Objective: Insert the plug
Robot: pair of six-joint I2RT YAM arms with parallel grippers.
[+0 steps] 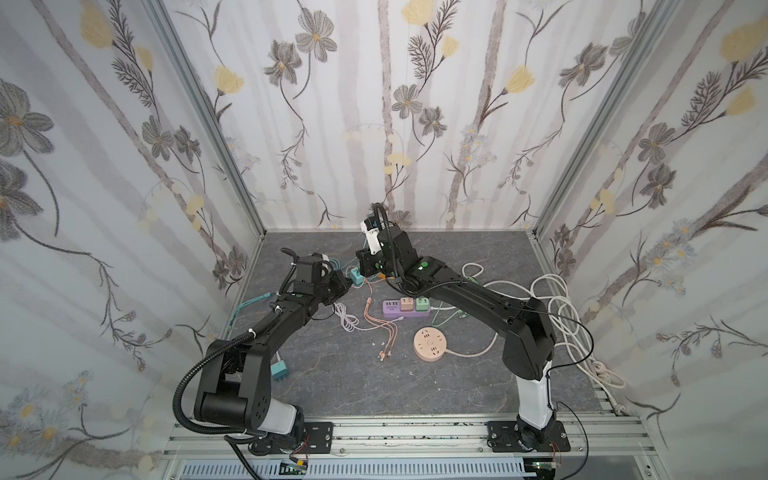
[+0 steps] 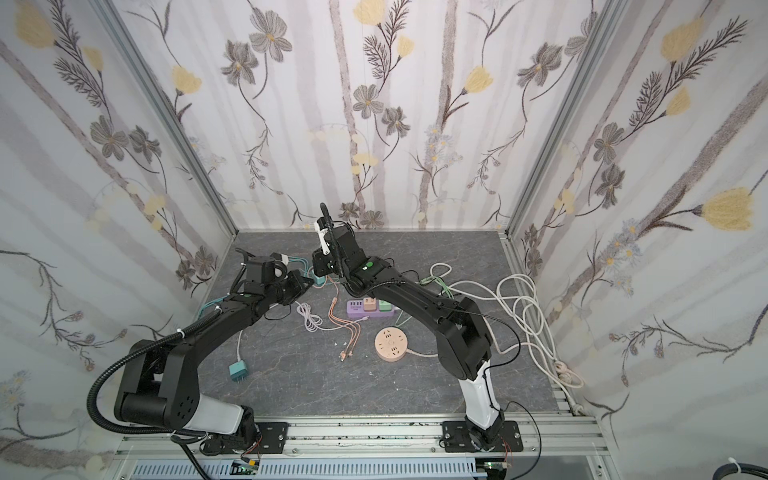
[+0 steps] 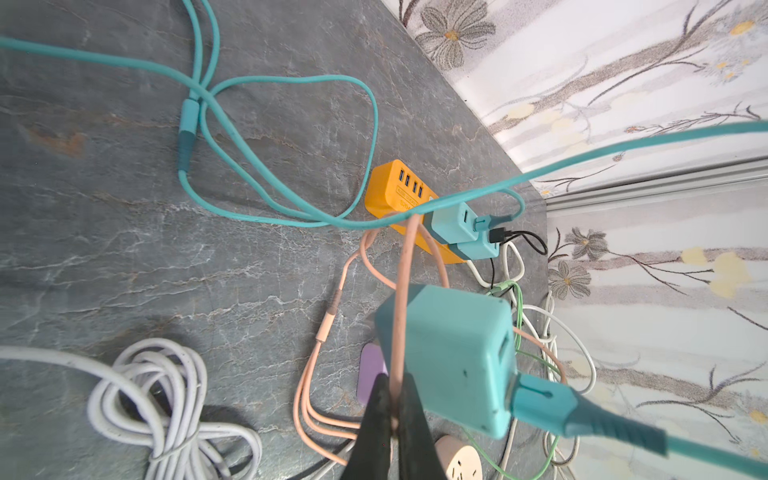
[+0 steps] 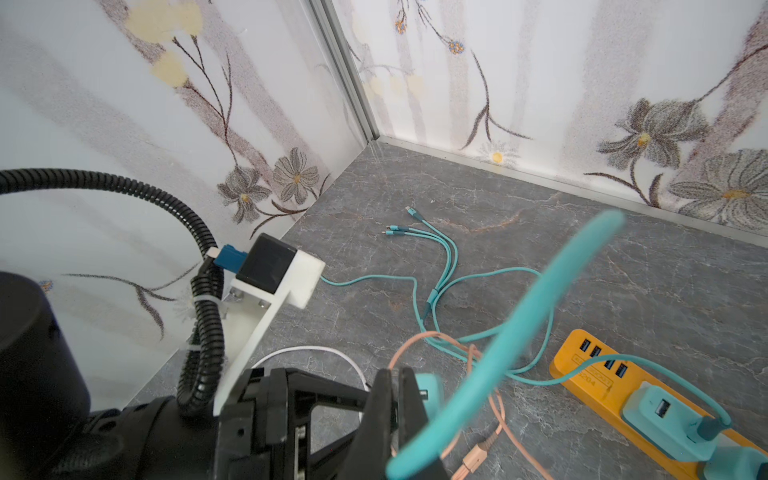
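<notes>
Left fingers [image 3: 376,415] are pressed together on the peach cable [image 3: 404,257], just beside the teal charger block [image 3: 453,357]. In a top view that block [image 1: 356,275] is about 10 o'clock from the purple strip [image 1: 405,309]. The plug itself is hidden at the fingers, I reckon. Right fingers [image 4: 380,415] are pressed together too, can't tell on what. Tip: square the plug to the block's free port [image 3: 503,347], steady the block, push straight.
</notes>
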